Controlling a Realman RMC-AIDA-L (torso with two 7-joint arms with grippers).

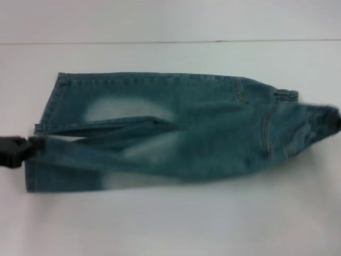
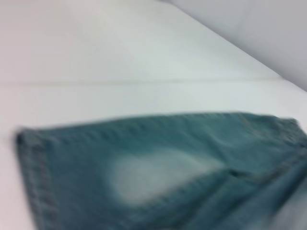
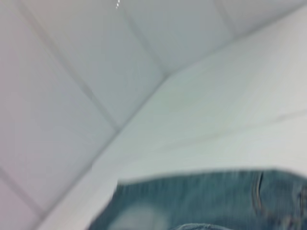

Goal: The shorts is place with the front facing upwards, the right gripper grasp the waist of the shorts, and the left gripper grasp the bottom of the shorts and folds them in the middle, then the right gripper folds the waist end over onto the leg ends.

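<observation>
Blue denim shorts (image 1: 186, 133) lie across the white table, leg ends to the left and waist to the right. The far leg rests flat. The near leg and near waist corner are pulled taut between the two grippers. My left gripper (image 1: 31, 145) is at the left edge, shut on the near leg's hem. My right gripper (image 1: 335, 121) shows only as a dark tip at the right edge, shut on the waist. The left wrist view shows the far leg of the shorts (image 2: 144, 167). In the right wrist view the shorts (image 3: 206, 201) show by the waist.
The white table (image 1: 170, 224) carries on past a seam (image 1: 170, 41) behind the shorts. Bare table surface lies in front of and behind the shorts.
</observation>
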